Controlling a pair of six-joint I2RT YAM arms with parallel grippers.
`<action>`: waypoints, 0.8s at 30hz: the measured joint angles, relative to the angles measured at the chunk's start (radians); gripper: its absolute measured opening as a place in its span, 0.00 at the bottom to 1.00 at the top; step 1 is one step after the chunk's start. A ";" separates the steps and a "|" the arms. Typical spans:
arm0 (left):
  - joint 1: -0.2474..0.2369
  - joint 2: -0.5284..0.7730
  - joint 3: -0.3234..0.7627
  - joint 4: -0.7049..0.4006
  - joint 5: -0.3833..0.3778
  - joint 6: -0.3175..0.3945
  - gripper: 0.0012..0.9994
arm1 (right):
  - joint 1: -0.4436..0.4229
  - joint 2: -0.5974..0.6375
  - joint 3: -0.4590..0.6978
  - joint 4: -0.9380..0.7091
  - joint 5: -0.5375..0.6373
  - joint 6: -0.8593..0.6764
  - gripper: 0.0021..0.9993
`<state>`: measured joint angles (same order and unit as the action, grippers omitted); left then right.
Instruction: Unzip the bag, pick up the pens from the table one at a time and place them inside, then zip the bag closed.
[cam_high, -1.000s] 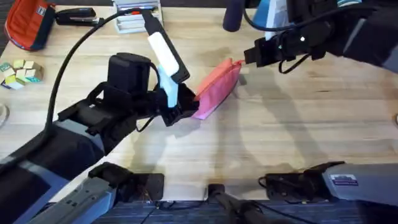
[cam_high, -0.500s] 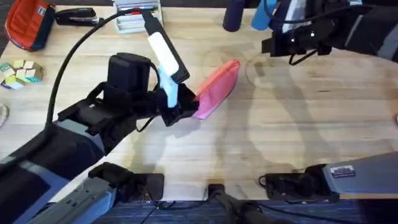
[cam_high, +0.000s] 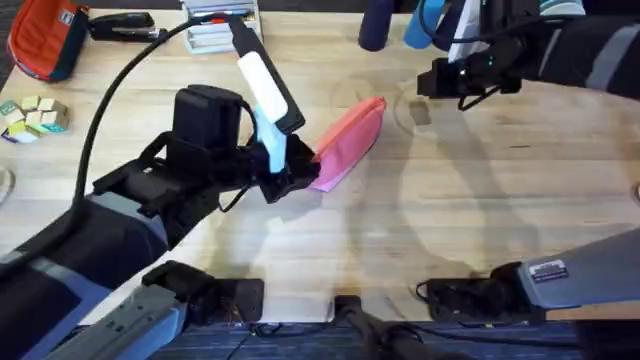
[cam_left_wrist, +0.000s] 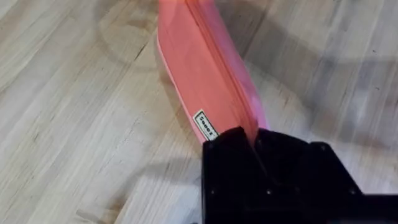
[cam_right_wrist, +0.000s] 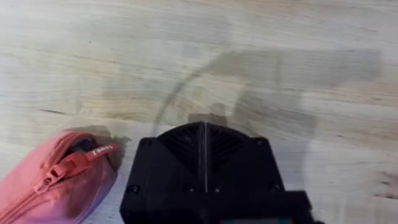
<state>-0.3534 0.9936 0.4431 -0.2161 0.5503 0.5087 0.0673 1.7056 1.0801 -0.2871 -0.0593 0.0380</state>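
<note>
The bag (cam_high: 347, 143) lies mid-bench (cam_high: 480, 240), open wood all around.
My left fingers (cam_left_wrist: 255, 142) pinch its end; my right fingers (cam_right_wrist: 204, 134), pressed together, have moved away.

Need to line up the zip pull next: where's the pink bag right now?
In the overhead view the bag lies mid-table, slanted; the left gripper clamps its near end, and the right gripper hangs shut beyond its far end.

Bag (cam_high: 350, 142) mid-table (cam_high: 470, 220), between left hand (cam_high: 300, 172) and right hand (cam_high: 432, 80).
</note>
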 joint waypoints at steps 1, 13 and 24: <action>0.000 0.000 0.000 0.000 0.000 0.000 0.04 | 0.000 0.000 0.000 -0.001 0.000 0.000 0.03; 0.000 0.000 0.000 0.000 0.000 0.000 0.04 | 0.083 -0.199 0.000 -0.164 0.003 -0.064 0.99; 0.000 0.000 0.000 0.000 0.000 0.000 0.04 | 0.198 -0.389 0.000 -0.325 0.003 -0.081 1.00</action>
<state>-0.3534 0.9936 0.4431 -0.2157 0.5499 0.5090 0.2657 1.3162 1.0801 -0.6118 -0.0563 -0.0426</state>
